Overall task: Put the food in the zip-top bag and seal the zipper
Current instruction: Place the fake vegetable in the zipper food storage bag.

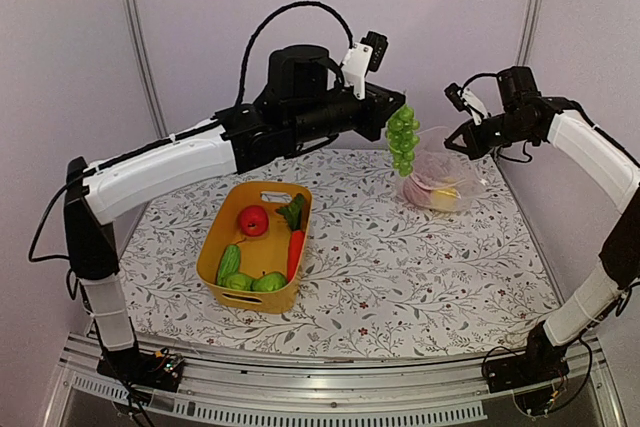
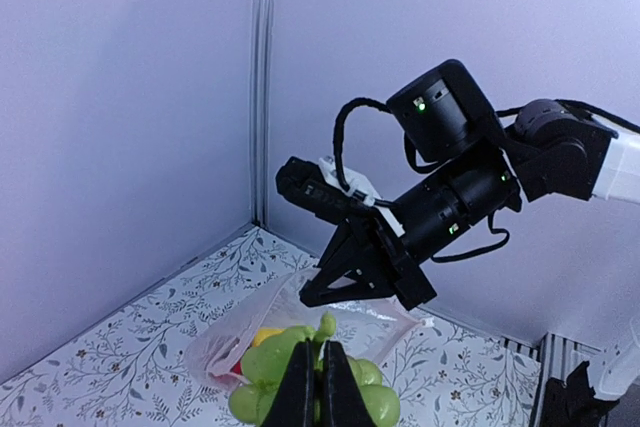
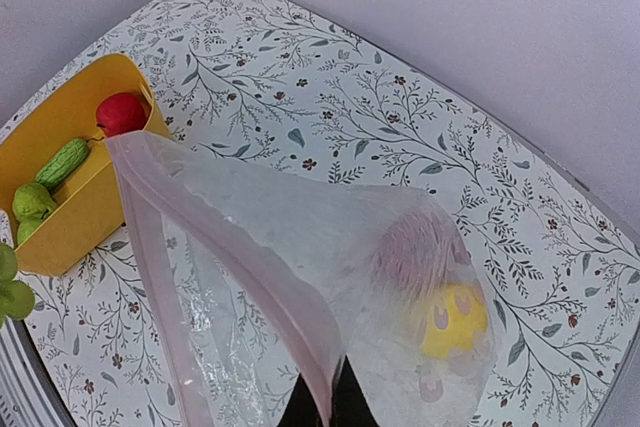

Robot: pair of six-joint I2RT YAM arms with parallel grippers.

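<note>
**Q:** Entry: where do the bag and the food stand?

**A:** The zip-top bag (image 1: 440,182) sits well to the right of the yellow basket (image 1: 213,237) and further back, with its top edge lifted. Inside are a yellow lemon (image 3: 450,322) and a reddish piece (image 3: 415,247) that the film blurs. The grapes (image 1: 403,137) hang in the air, higher than the basket and off to its right, close to the bag's raised edge. The zipper (image 3: 145,237) runs unsealed along the mouth.

**Q:** Claws?

**A:** Your left gripper (image 2: 320,387) is clamped together on the top of the grapes. Your right gripper (image 3: 325,402) is pinched tight on one lip of the bag and holds it up.

**Q:** And outward from there?

**A:** The basket holds an apple (image 1: 252,219), a carrot (image 1: 296,247), a cucumber (image 1: 229,262) and limes (image 1: 268,282). I judge the task early, since most of the food is not yet bagged.

**Q:** Failure modes?

**A:**
- **Narrow mouth:** You hold only one lip, so the mouth may hang narrow. I cannot tell whether it gapes.
- **Missed drop:** If you let go with the bunch beside the mouth rather than over it, the grapes will likely land on the table (image 1: 400,277).
- **Lost grip:** If the bunch drags on the lip, the film may slip from your right claw. The bag would then slump and could spill the lemon.
</note>
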